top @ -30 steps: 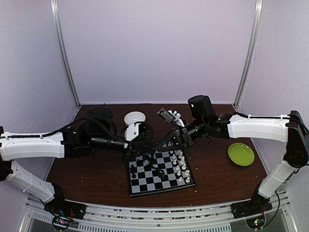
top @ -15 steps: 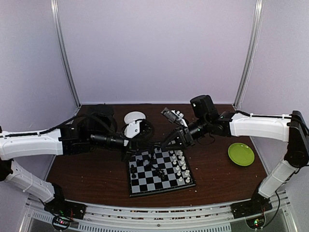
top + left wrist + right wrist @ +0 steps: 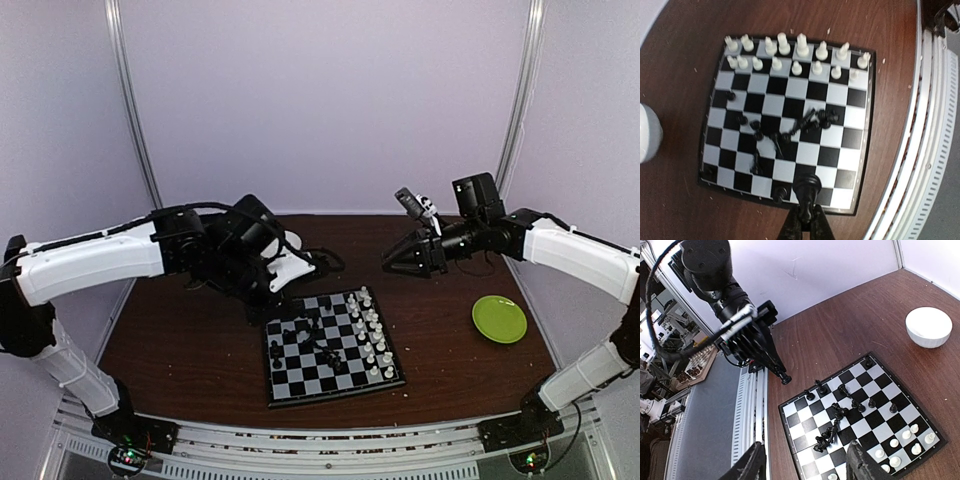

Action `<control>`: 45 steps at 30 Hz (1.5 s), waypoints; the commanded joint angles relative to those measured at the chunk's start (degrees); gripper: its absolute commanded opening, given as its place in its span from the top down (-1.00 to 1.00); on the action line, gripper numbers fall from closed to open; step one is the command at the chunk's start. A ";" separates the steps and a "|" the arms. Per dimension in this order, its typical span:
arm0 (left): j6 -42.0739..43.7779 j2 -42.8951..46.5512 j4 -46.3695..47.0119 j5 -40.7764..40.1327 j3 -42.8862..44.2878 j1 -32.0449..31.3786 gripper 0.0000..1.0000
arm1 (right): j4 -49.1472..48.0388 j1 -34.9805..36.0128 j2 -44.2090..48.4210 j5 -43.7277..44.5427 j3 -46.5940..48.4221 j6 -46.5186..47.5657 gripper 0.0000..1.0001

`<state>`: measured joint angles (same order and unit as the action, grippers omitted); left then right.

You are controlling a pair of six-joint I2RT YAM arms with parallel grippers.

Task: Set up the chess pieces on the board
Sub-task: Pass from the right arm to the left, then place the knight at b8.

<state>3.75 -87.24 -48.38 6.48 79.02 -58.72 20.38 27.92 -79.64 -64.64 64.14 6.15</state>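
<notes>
The board lies at the middle of the table. White chess pieces stand in two rows along its right side, also seen in the left wrist view. Black chess pieces are scattered mid-board, several lying down. My left gripper is shut on one black chess piece and hangs by the board's left edge. From the right wrist, the left gripper shows just off the board. My right gripper is open and empty, raised beyond the board's far right corner.
A white bowl sits behind the left arm, also visible at the left wrist and the right wrist. A green plate lies at the right. Crumbs dot the brown table. A metal rail runs along the near edge.
The right gripper opened wide and drew back up and to the right, away from the board. The left gripper closed on the black piece and its arm swung round over the board's left side.
</notes>
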 commanded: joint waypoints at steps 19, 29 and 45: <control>-6.55 -17.02 -20.50 -3.83 5.86 -4.36 1.00 | 4.23 -0.72 1.05 2.34 -0.20 6.77 -0.08; -6.39 -20.57 -20.81 -3.35 6.58 -5.60 1.00 | 4.57 -0.63 1.05 2.08 -0.29 7.36 -0.08; -6.76 -24.27 -21.10 -6.01 5.68 -6.14 0.94 | 5.38 -0.68 1.08 1.21 -0.03 7.85 -0.08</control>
<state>-2.11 -111.18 -69.08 1.93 84.14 -64.55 25.41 27.59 -79.61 -62.81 64.14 13.58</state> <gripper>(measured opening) 0.023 0.537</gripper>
